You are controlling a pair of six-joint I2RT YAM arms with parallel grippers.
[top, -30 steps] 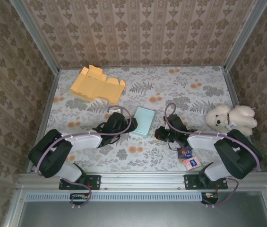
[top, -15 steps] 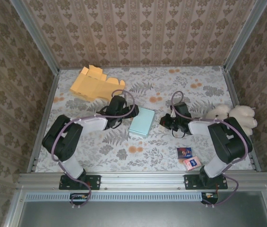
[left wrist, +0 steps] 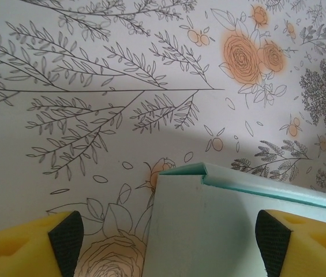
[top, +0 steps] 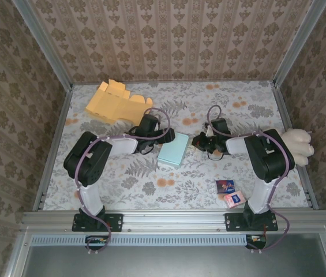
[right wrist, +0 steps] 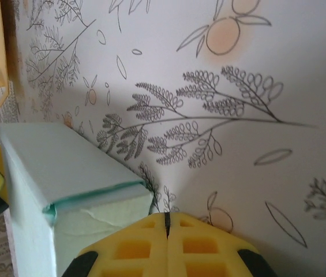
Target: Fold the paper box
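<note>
Left wrist cam: L gripper (left wrist: pixel 168 239) hanging open over teal paper box (left wrist: pixel 232 225); R gripper (right wrist: pixel 167 228) pressing shut, empty. Box looking light, crushable; am judging side walls best hold.

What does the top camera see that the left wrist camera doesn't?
From the top: a teddy bear, a flat yellow cardboard sheet and two small cards. From the left wrist: its own yellow fingers, spread wide apart, seen close up. Both: the pale green box and the flowery table cover.
</note>
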